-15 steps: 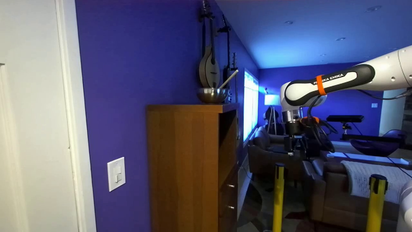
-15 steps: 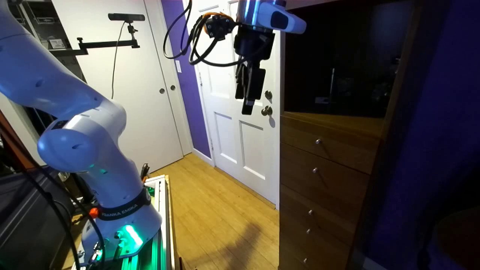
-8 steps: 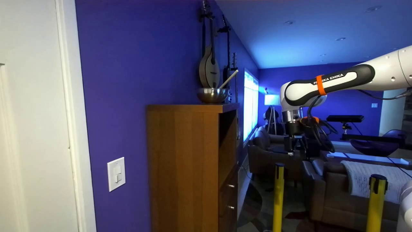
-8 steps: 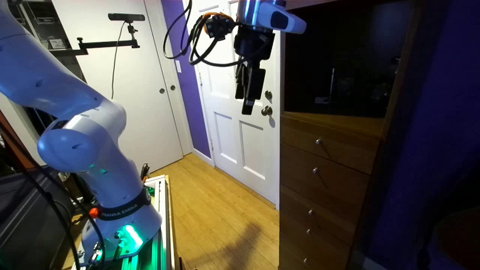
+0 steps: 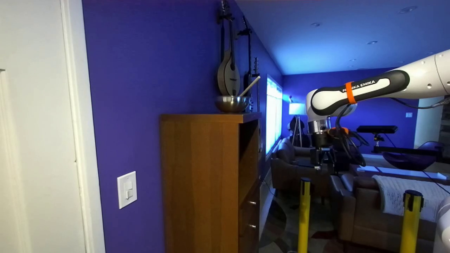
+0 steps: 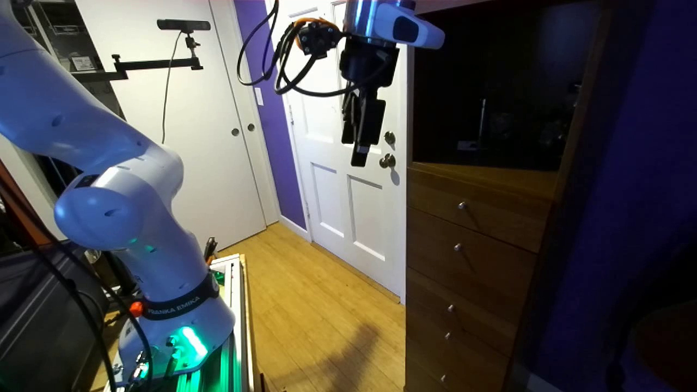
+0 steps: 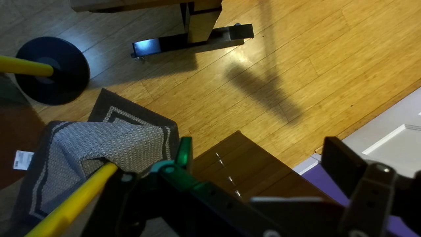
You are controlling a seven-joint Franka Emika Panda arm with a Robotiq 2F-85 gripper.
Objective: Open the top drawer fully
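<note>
1. Currently I have the Robotiq gripper [image 7: 259, 149] hanging tip-down from the white Franka Panda arm [image 6: 122, 215], apart from the tall brown wooden cabinet [image 5: 200, 182].
2. On my wrist view its jaws are released: they stand wide apart, one of them catching a green sheen.
3. My target, the top drawer [image 6: 487, 211], sits in the cabinet right under the dark open-fronted compartment [image 6: 501, 87]; its brown front lies flush with the front below it, so I read it as closed.
4. Its small metal knob [image 6: 462, 205] shows clearly in an exterior view, and the jaws hang well apart from it, higher in the frame.
5. Just beneath that drawer I see the second drawer [image 6: 476, 267] with a knob [image 6: 457, 247] of the same kind, and more knobs lower down.
6. On the cabinet's top, a metal bowl [image 5: 232, 104] stands upright with a pale stick [image 5: 250, 86] leaning out past its rim; a mandolin-like instrument [image 5: 228, 75] hangs on the purple wall [image 5: 151, 59] behind it.
7. Farther back in an exterior view I pick out a floor lamp [image 5: 297, 109] and a brown leather sofa [image 5: 372, 225].
8. Beyond the gripper, in an exterior view, I have a white panelled door [image 6: 329, 190] with a round doorknob [image 6: 387, 160].
9. Looking down through the wrist camera I get the wooden floor [image 7: 329, 49], a grey woven throw [image 7: 125, 141], a yellow post [image 7: 26, 66] rising from a round black base [image 7: 59, 89], and part of the cabinet's knobbed front between the jaws; which drawer is which there, I cannot tell.
</note>
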